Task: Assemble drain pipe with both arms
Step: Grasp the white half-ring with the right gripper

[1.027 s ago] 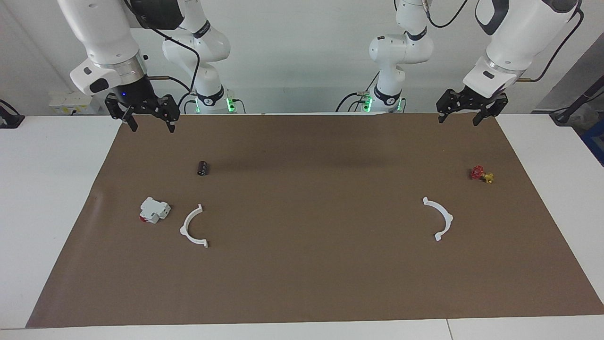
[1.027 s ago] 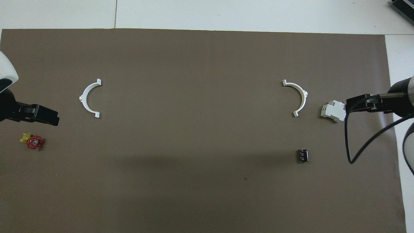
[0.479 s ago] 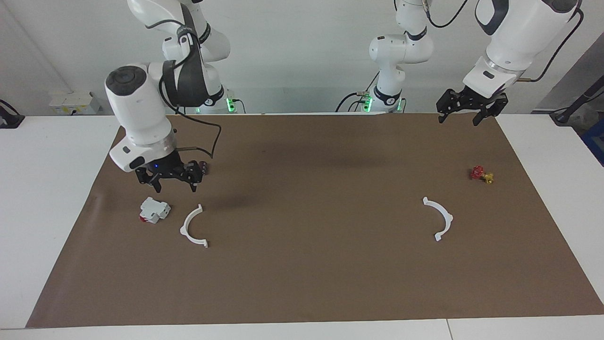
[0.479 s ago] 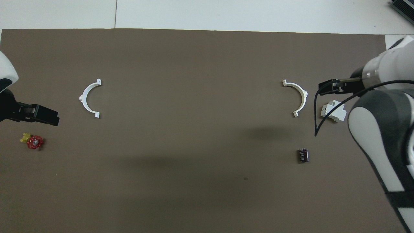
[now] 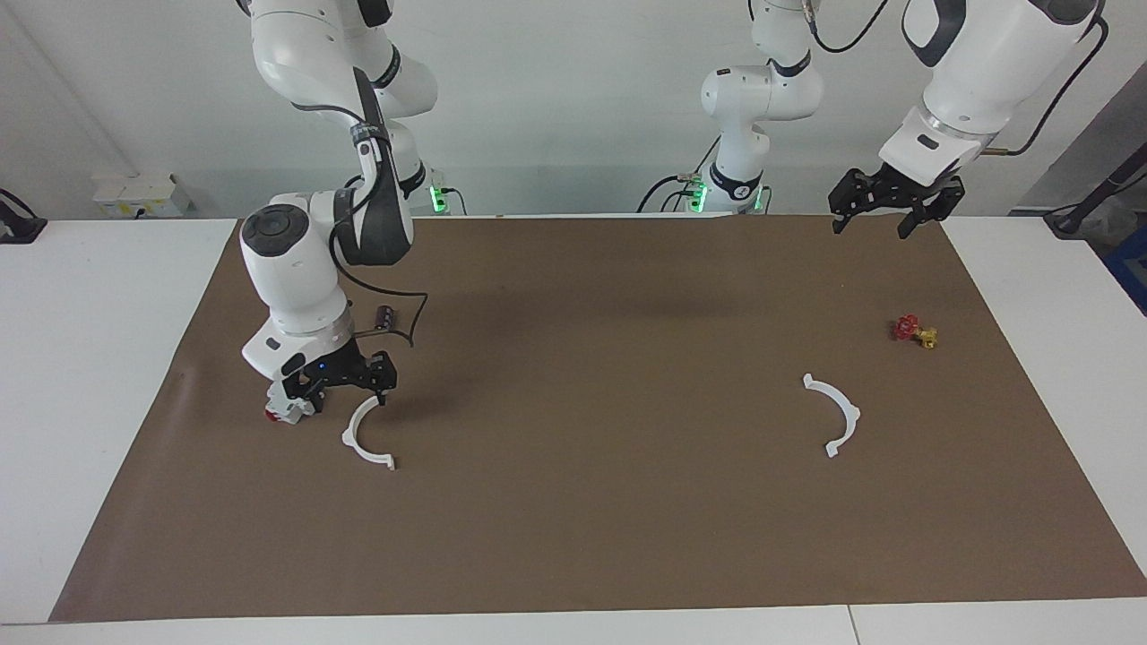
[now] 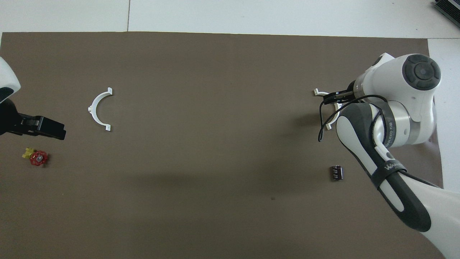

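The drain pipe lies as two separate white half-rings on the brown mat. One half-ring [image 5: 361,442] [image 6: 316,92] is toward the right arm's end and is partly covered by that arm in the overhead view. My right gripper [image 5: 343,400] hangs low and open over this half-ring's middle, toward its end farther from the robots, and I cannot tell whether it touches. The other half-ring [image 5: 840,417] [image 6: 96,109] lies untouched toward the left arm's end. My left gripper [image 5: 883,218] [image 6: 54,128] waits open, raised over the mat's left side in the overhead view.
A white box with a red part [image 5: 278,412] sits beside the right gripper, partly hidden by it. A small dark cylinder [image 5: 385,317] [image 6: 336,172] lies nearer the robots. A red-and-yellow piece [image 5: 915,331] [image 6: 36,157] rests toward the left arm's end.
The right arm swung down and inward from the mat's right side in the overhead view to just above the half-ring and white box. The left arm stayed still. Nothing on the mat moved.
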Tool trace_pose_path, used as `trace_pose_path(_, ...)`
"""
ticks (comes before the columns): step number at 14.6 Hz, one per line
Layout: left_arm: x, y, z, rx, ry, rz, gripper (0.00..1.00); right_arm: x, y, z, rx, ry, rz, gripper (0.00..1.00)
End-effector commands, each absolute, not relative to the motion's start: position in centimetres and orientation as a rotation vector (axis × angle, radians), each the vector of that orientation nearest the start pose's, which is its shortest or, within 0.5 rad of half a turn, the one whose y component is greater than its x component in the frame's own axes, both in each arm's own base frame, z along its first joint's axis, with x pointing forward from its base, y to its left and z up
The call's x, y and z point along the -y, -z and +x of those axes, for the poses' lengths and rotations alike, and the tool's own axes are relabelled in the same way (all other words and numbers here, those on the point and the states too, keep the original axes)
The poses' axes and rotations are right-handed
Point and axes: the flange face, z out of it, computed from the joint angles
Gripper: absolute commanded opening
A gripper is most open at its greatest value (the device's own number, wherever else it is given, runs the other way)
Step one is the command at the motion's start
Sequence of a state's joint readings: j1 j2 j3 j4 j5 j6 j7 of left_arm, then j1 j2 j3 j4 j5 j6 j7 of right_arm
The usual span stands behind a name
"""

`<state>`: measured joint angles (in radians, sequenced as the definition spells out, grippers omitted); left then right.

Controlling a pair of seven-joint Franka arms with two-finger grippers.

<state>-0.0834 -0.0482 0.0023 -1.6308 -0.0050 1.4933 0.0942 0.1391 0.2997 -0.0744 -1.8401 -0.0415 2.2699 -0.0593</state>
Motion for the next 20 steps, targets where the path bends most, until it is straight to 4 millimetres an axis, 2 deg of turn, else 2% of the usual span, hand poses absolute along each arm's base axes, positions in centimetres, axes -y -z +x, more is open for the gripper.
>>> trace_pose_path(1, 4.0, -61.6, 52.1, -0.258, -0.133, -3.130, 1.00, -3.4, -35.4, 64.6, 0.358, 0.246, -3.160, 1.00)
trace_pose_path(5, 4.0, -61.7, 52.0, -0.258, -0.130, -3.130, 1.00, -2.8, -32.1, 65.4, 0.461, 0.278, -3.154, 1.00)
trace_pose_path(6, 4.0, -61.6, 52.0, -0.258, -0.133, -3.130, 1.00, -1.6, -31.5, 65.6, 0.479, 0.283, -3.155, 1.00)
trace_pose_path(9, 4.0, -61.6, 52.0, -0.255, -0.133, -3.130, 1.00, -0.1, -30.6, 65.5, 0.575, 0.270, -3.120, 0.92)
trace_pose_path(12, 4.0, -61.6, 52.1, -0.258, -0.133, -3.130, 1.00, 0.1, -28.3, 64.6, 0.600, 0.274, -3.091, 0.69)
trace_pose_path(14, 4.3, -61.6, 51.9, -0.255, -0.144, -3.129, 1.00, 0.0, -28.1, 64.5, 0.644, 0.266, -3.083, 0.50)
trace_pose_path(15, 4.7, -61.5, 51.9, -0.265, -0.133, -3.129, 1.00, 0.0, -28.0, 64.4, 0.656, 0.264, -3.081, 0.31)
trace_pose_path(16, 4.6, -61.0, 52.1, -0.267, -0.128, -3.129, 1.00, 0.0, -28.1, 64.5, 0.656, 0.266, -3.081, 0.00)
trace_pose_path(18, 4.4, -60.6, 52.3, -0.270, -0.065, -3.131, 1.00, -0.3, -28.8, 64.9, 0.590, 0.274, -3.083, 0.00)
trace_pose_path(20, 4.2, -60.0, 52.4, -0.274, -0.051, -3.131, 1.00, -1.1, -30.5, 65.4, 0.578, 0.258, -3.077, 0.00)
